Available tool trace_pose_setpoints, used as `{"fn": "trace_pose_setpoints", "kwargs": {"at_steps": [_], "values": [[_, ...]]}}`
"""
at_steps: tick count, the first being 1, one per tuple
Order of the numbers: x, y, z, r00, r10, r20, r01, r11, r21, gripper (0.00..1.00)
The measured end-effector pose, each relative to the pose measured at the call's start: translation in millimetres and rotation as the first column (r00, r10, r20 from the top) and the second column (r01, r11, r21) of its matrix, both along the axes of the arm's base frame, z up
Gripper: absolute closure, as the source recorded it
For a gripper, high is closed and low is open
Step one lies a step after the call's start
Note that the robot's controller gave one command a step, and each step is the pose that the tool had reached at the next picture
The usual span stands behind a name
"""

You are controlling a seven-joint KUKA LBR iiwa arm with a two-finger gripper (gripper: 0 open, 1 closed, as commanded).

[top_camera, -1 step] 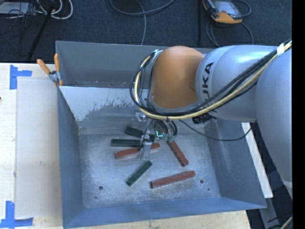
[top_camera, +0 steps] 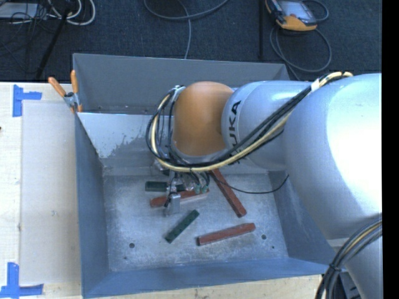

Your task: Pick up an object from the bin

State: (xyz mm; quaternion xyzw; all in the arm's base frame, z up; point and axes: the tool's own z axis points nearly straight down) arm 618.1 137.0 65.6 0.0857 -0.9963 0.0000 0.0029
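A large silver-grey KUKA arm (top_camera: 324,148) looms at the right of the frame and reaches leftward into the grey metal bin (top_camera: 90,229), whose sloping walls take up the centre of the picture. The arm's rounded orange cover (top_camera: 196,117) sits over the upper middle of the bin. Black and yellow cables (top_camera: 157,139) loop round its left side and trail back along the arm to the right. Five small things lie on the bin's speckled floor, loosely scattered rather than heaped. The long brown bar (top_camera: 225,233) lies nearly level at the lower right of the floor. The slanted brown bar (top_camera: 229,196) runs from upper left to lower right just above it, its upper end tucked beneath the wrist. The dark green bar (top_camera: 181,225) lies on a diagonal at the lower centre, near the long brown bar's left end but apart from it. The short brown bar (top_camera: 156,200) lies left of centre, directly under the gripper (top_camera: 173,199), with its left end sticking out toward the left. The gripper is down at floor level and appears to touch it. The small dark block (top_camera: 154,185) rests just above that bar, beside the gripper's left side. Whether the gripper is released or clenched cannot be told from this angle, since the wrist and cables hide much of it.
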Motion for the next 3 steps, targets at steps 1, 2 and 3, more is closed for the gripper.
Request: {"fn": "trace_pose_setpoints", "kwargs": {"at_steps": [1, 2, 3], "values": [[1.5, -0.9, 3.8, 1.000, -0.005, 0.005, 0.005, 1.000, 0.001, 1.00], [1.5, -1.0, 3.8, 1.000, -0.007, 0.005, 0.007, 1.000, 0.001, 0.00], [1.8, -0.9, 4.2, 1.000, -0.008, 0.005, 0.008, 1.000, 0.001, 1.00]]}}
